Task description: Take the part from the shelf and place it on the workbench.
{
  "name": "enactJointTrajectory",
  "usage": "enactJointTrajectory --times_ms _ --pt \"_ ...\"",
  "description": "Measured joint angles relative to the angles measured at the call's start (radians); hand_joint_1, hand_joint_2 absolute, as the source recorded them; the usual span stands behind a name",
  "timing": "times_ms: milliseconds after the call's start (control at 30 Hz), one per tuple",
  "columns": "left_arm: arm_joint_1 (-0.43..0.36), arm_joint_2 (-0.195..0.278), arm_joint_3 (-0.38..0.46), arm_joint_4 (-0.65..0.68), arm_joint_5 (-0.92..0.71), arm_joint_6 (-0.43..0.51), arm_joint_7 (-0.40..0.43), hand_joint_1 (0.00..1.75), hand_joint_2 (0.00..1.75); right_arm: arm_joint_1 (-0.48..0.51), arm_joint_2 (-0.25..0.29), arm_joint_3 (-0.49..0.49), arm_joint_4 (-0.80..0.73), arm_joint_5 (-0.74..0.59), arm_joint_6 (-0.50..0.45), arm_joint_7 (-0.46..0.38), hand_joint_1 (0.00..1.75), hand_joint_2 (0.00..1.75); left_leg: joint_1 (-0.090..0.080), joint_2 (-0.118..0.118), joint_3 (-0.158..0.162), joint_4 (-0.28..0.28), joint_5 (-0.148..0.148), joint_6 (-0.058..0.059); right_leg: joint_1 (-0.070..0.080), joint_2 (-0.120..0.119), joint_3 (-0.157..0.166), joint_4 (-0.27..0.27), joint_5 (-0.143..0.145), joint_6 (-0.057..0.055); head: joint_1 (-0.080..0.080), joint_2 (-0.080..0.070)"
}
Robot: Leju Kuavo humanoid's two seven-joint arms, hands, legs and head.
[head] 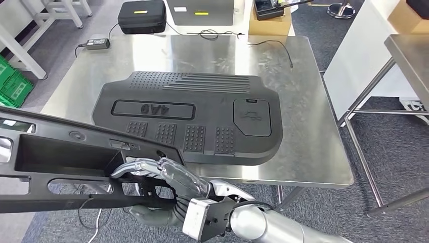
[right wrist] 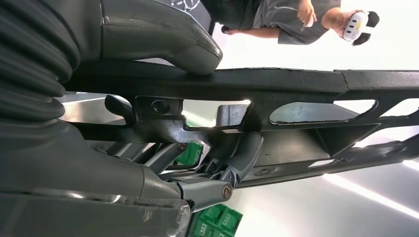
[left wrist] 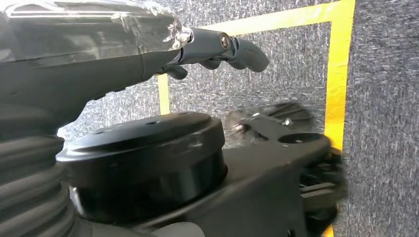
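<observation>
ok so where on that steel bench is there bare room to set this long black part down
The engine cover fills the middle of the workbench. Bare steel lies along the far edge beyond the cover, crossed by a black cable, and in a strip down the right side. The near left, where the right robot hand holds the long part, is crowded.

The workbench (head: pixel 313 152) is made of brushed metal, smooth and glossy, with ceiling light reflected on it, and on it a large cover (head: pixel 187 119) of matt black plastic is laid, textured with ribs and dotted patches. At the near edge of the workbench a long part (head: pixel 66 157) of matt black plastic, faintly grainy, is held by the right hand (head: pixel 157 190), whose back is wrapped in shiny clear film and whose bare fingers are of silver metal and grey plastic. Beneath the left hand (left wrist: pixel 217 47) the floor (left wrist: pixel 380 98) is covered in rough grey carpet, marked with smooth yellow tape (left wrist: pixel 336 74).
</observation>
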Motion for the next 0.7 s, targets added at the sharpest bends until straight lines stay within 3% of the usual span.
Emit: enactJointTrajectory --times_ms 67,167,233,300,333,367,400,467,500,567,700 --pt "0.001 0.000 0.000 0.000 0.000 0.000 0.000 0.00 1.75 0.000 0.000 0.000 0.000 -0.001 0.000 0.000 1.75 1.75 -0.006 -0.002 0.011 -0.041 0.005 0.006 0.002 0.000 0.002 -0.004 0.000 0.013 -0.002 0.000" --pt "0.002 0.000 0.000 0.000 0.000 0.000 0.000 0.00 1.75 -0.001 0.000 0.000 0.000 -0.002 -0.001 0.000 1.75 1.75 -0.007 -0.005 0.018 -0.055 0.011 0.029 0.000 -0.002 0.006 -0.004 -0.006 0.032 0.011 0.000" --pt "0.002 0.000 0.000 0.000 0.000 0.000 0.000 0.00 1.75 -0.002 0.000 0.000 0.000 -0.003 -0.001 -0.001 1.75 1.75 -0.007 -0.005 0.026 -0.064 0.015 0.045 0.001 -0.002 -0.024 0.063 -0.045 0.034 0.025 0.000" --pt "0.002 0.000 0.000 0.000 0.000 0.000 0.000 0.00 1.75 -0.001 -0.001 0.000 0.001 -0.004 -0.001 -0.002 1.75 1.75 -0.016 -0.005 0.027 -0.065 0.013 0.054 0.006 -0.001 -0.088 0.188 -0.097 0.030 0.042 0.000" --pt "0.002 0.000 0.000 0.000 0.000 0.000 0.000 0.00 1.75 -0.001 -0.002 0.000 0.002 -0.004 -0.001 -0.002 1.75 1.75 -0.021 -0.005 0.028 -0.064 0.012 0.057 0.008 -0.001 -0.114 0.234 -0.107 0.027 0.050 0.000" --pt "0.003 0.000 0.000 0.000 0.000 -0.001 0.001 0.00 1.75 0.000 -0.003 0.000 0.003 -0.004 -0.001 -0.002 1.75 1.75 -0.026 -0.006 0.030 -0.064 0.010 0.060 0.012 -0.001 -0.126 0.249 -0.099 0.022 0.055 0.000" --pt "0.003 0.000 0.000 0.000 0.000 -0.002 0.001 0.00 1.75 0.000 -0.003 0.000 0.004 -0.004 -0.001 -0.002 1.75 1.75 -0.031 -0.007 0.032 -0.064 0.008 0.063 0.016 -0.001 -0.119 0.226 -0.073 0.015 0.059 0.000" --pt "0.003 -0.001 0.000 0.000 0.000 -0.004 0.001 0.00 1.75 0.000 -0.003 0.000 0.005 -0.004 -0.001 -0.002 1.75 1.75 -0.039 -0.009 0.039 -0.063 0.003 0.066 0.026 0.000 -0.067 0.105 -0.004 -0.005 0.067 0.000" --pt "0.003 -0.003 0.000 0.000 0.000 -0.004 0.001 0.00 1.75 0.000 -0.003 0.000 0.005 -0.004 -0.001 -0.002 1.75 1.75 -0.043 -0.010 0.040 -0.061 0.000 0.066 0.031 0.000 -0.041 0.047 0.017 -0.014 0.067 0.000" --pt "0.002 -0.005 0.000 0.000 0.000 -0.005 0.001 0.00 1.75 -0.001 -0.003 0.000 0.005 -0.005 -0.002 -0.003 1.75 1.75 -0.044 -0.009 0.038 -0.057 -0.003 0.061 0.036 0.001 -0.020 -0.007 0.026 -0.024 0.064 0.000" --pt "0.002 -0.005 0.000 0.000 0.000 -0.006 0.001 0.00 1.75 -0.002 -0.003 0.000 0.006 -0.006 -0.003 -0.003 1.75 1.75 -0.040 -0.007 0.037 -0.057 -0.005 0.055 0.038 0.002 -0.018 -0.015 0.028 -0.020 0.061 0.000"
